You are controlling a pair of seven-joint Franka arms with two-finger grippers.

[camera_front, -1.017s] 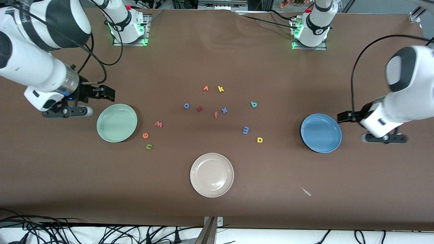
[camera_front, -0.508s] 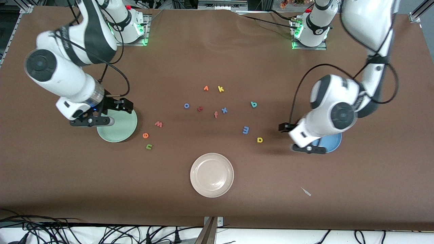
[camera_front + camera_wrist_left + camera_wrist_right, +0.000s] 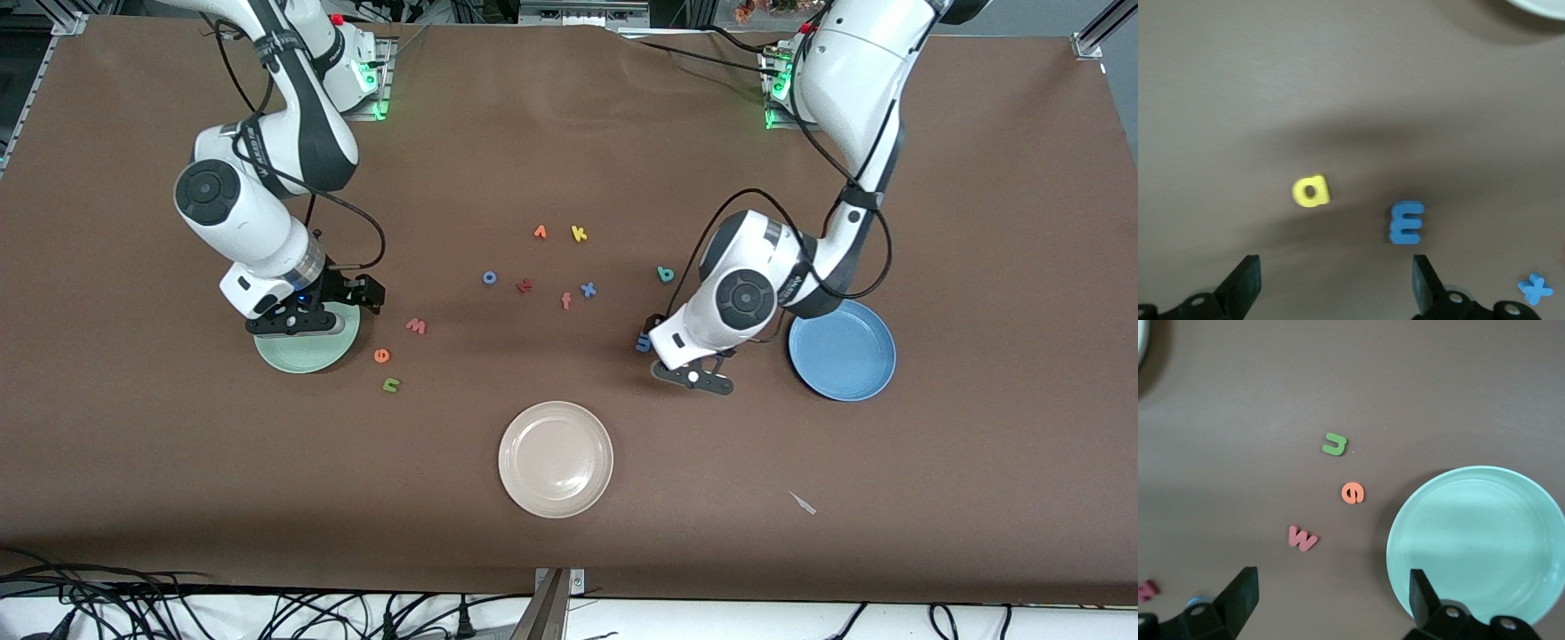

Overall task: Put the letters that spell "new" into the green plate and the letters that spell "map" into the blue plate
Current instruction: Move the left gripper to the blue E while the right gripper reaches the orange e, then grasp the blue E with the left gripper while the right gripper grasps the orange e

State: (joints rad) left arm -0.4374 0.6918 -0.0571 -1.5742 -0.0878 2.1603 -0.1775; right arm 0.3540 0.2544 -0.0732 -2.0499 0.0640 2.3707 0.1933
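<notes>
The pinkish-red w (image 3: 416,326), orange e (image 3: 381,356) and green n (image 3: 391,384) lie on the table beside the green plate (image 3: 307,357). My right gripper (image 3: 351,295) hangs open and empty over that plate's rim; its wrist view shows the n (image 3: 1335,444), e (image 3: 1353,493), w (image 3: 1302,538) and the plate (image 3: 1478,540). My left gripper (image 3: 662,331) hangs open over the blue m (image 3: 1406,222) and yellow a (image 3: 1311,191), holding nothing. In the front view the a is hidden and only the m's edge (image 3: 641,342) shows. The teal letter (image 3: 665,274) lies farther back. The blue plate (image 3: 842,349) is bare.
A beige plate (image 3: 556,459) sits nearest the front camera. Mid-table lie a yellow k (image 3: 579,234), an orange letter (image 3: 540,232), a blue o (image 3: 489,277), a dark red letter (image 3: 524,285), a salmon f (image 3: 565,300) and a blue x (image 3: 588,289).
Both arms swung in from the table's ends. The right gripper came over the green plate's rim; the left gripper passed over the blue plate to the m and a. No letter moved.
</notes>
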